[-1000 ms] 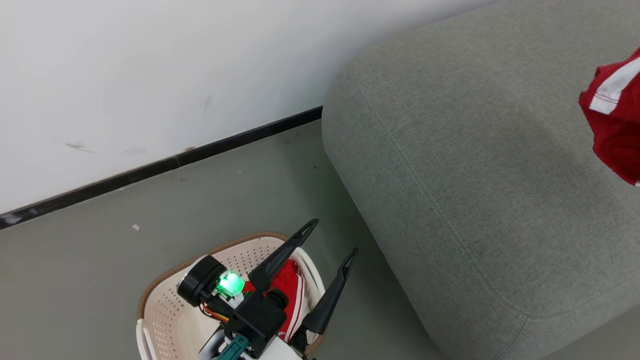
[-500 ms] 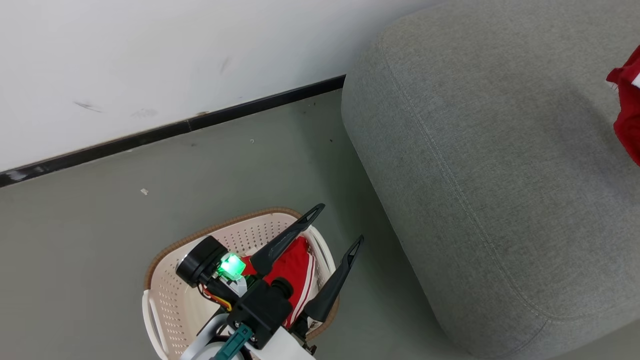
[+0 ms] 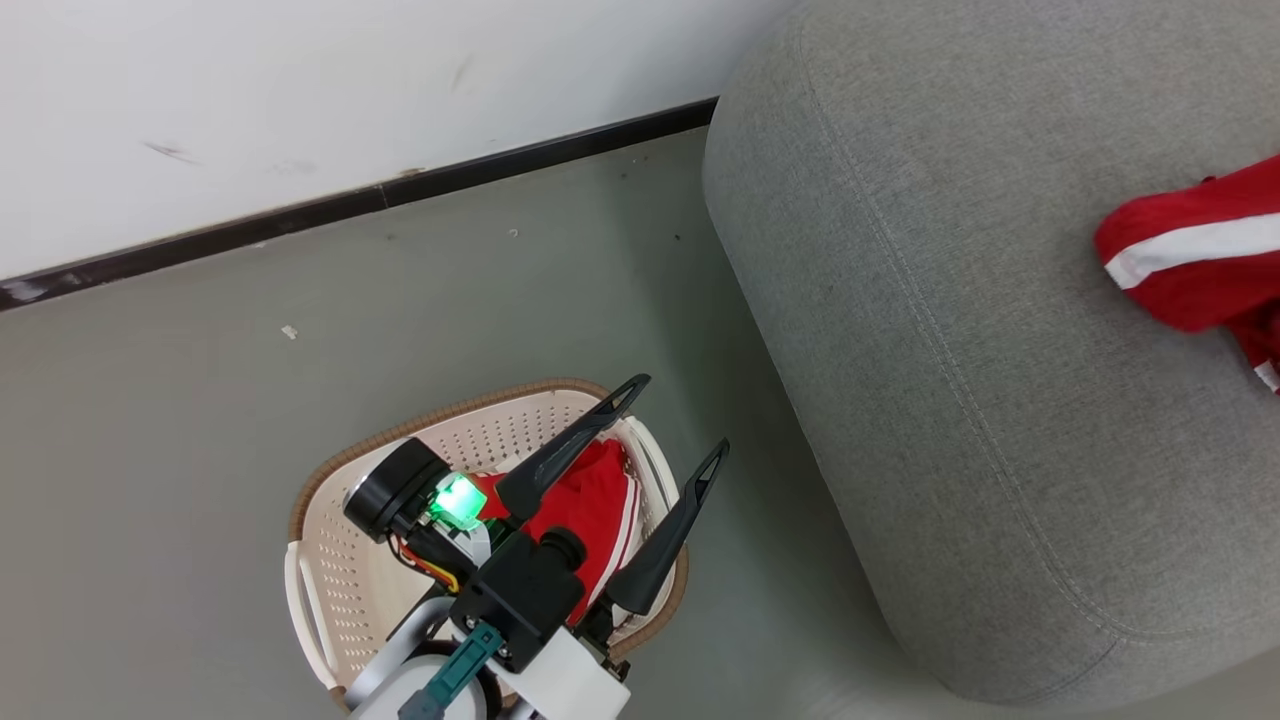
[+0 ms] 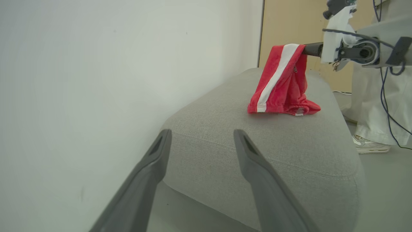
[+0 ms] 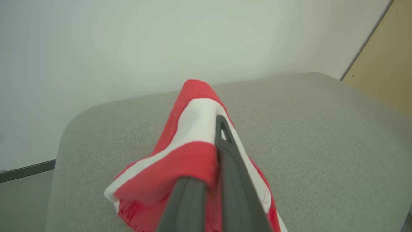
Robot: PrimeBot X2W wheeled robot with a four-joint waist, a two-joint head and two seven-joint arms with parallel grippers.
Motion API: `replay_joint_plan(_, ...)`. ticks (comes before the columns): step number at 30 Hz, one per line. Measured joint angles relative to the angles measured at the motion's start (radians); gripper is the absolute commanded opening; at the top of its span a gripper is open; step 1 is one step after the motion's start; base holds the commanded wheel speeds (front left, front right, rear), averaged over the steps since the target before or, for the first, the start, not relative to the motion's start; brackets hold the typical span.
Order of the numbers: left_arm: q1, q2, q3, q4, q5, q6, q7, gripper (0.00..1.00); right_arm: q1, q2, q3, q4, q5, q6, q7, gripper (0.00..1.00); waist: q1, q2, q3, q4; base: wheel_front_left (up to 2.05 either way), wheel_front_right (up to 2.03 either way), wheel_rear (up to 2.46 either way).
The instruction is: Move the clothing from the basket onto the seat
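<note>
**Item 1. Left tool** (image 3: 681, 412) (image 4: 202, 132): two long dark fingers spread wide, nothing between them. In the head view it is over the basket's right half, fingers pointing up and to the right, with a green light lit on the wrist housing.

**Item 2. Basket** (image 3: 330, 480): cream, perforated walls, brown rim. It stands on the grey floor (image 3: 200, 450) near the seat's front corner and apart from it.

**Item 3. Red garment** (image 3: 590, 510): bunched in the basket's right end, white striping along one edge. It is partly hidden behind the left tool's fingers in the head view.

**Item 4. Seat** (image 3: 950, 350) (image 4: 257, 145) (image 5: 305, 129): large, grey fabric, rounded corners, a stitched seam along the top edge. It is set close to the wall.

**Item 5. Striped red garment** (image 3: 1190, 260) (image 4: 283, 80) (image 5: 180, 154): red with a broad white band. The upper part is lifted; in the left wrist view the gathered hem lies on the seat top, toward the far end.

**Item 6. Right tool** (image 5: 216, 138) (image 4: 310, 49): fingers closed together on the striped red garment, with cloth draped over one finger. It is held above the seat.

**Item 7. Wall** (image 3: 300, 80): white, lightly scuffed, black baseboard (image 3: 300, 210).

**Item 8. Background**, left wrist view: tan panel (image 4: 289, 22); a person's pale trouser leg (image 4: 370, 106) and shoe (image 4: 367, 146) beyond the seat.
</note>
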Motion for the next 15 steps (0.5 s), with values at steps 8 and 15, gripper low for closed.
replay_joint_plan(8, -0.015, 0.001, 0.007, 0.001, 0.004, -0.007, 0.0, 1.0, 0.043, 0.072, 0.022, 0.032, 0.004, 0.0, -0.001, 0.0, 0.0, 0.0, 0.026, 0.003, 0.0, 0.0, 0.0)
replay_joint_plan(15, -0.03, 0.0, 0.01, 0.015, 0.004, -0.008, -0.002, 1.0, 0.047, 0.103, 0.017, 0.032, 0.003, 0.0, -0.001, 0.19, 0.0, 0.0, 0.031, 0.01, 0.0, 0.0, 0.0)
